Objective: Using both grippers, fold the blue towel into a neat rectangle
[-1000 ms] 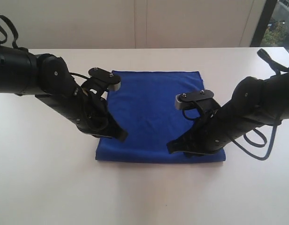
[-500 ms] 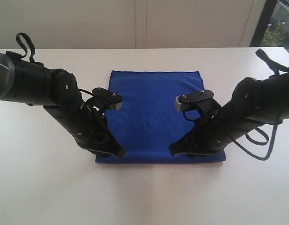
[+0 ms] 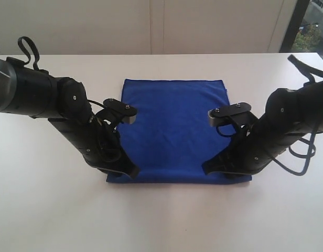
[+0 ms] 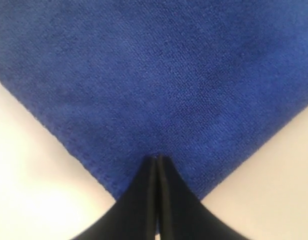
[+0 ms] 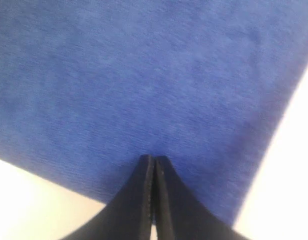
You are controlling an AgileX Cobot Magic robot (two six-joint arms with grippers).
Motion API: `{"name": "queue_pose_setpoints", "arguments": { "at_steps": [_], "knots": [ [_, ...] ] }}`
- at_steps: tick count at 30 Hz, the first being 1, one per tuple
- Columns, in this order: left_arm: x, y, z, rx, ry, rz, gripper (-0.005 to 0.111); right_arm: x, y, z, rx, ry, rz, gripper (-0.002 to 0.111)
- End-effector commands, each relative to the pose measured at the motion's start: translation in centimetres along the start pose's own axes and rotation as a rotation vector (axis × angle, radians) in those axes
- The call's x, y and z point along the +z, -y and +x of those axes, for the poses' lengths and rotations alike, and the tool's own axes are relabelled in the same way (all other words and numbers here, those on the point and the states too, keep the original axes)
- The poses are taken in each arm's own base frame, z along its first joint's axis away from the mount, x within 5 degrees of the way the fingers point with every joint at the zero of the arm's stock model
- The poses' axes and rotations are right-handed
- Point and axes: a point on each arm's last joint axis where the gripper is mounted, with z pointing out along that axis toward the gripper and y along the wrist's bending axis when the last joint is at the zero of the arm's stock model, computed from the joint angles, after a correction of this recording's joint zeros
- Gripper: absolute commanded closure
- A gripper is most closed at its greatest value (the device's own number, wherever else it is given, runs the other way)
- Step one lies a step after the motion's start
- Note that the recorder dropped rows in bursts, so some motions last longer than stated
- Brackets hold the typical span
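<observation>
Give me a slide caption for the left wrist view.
Shut left gripper at a corner of the blue towel.

The black tool (image 4: 157,161) is closed tight, no gap showing, and its tip sits at the blue towel (image 4: 154,75) just inside one corner. White table (image 4: 34,190) flanks that corner on both sides.

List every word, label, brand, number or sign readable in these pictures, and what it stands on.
None can be read.
The blue towel is plain in all three views.
The left claw and right claw are bare black.
The left arm's grey plate and the right arm's grey plate show no lettering.
The white table is unmarked.
</observation>
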Motion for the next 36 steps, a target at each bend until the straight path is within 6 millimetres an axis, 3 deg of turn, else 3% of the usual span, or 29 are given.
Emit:
{"name": "queue_pose_setpoints", "arguments": {
  "at_steps": [1, 11, 30, 36],
  "knots": [
    [-0.1, 0.0, 0.5, -0.018, -0.029, 0.013, 0.107, -0.1, 1.3, 0.2, 0.046, -0.019, 0.024, 0.108],
    [-0.1, 0.0, 0.5, -0.011, -0.029, 0.014, 0.107, -0.3, 3.4, 0.5, 0.099, -0.035, 0.047, 0.108],
    [-0.1, -0.1, 0.5, 0.012, -0.034, 0.003, 0.107, -0.3, 3.4, 0.4, 0.1, -0.019, 0.05, 0.108],
    [-1.3, 0.0, 0.2, 0.044, -0.005, -0.015, 0.107, -2.7, 3.1, -0.3, 0.094, 0.074, 0.053, 0.108]
  ]
}}
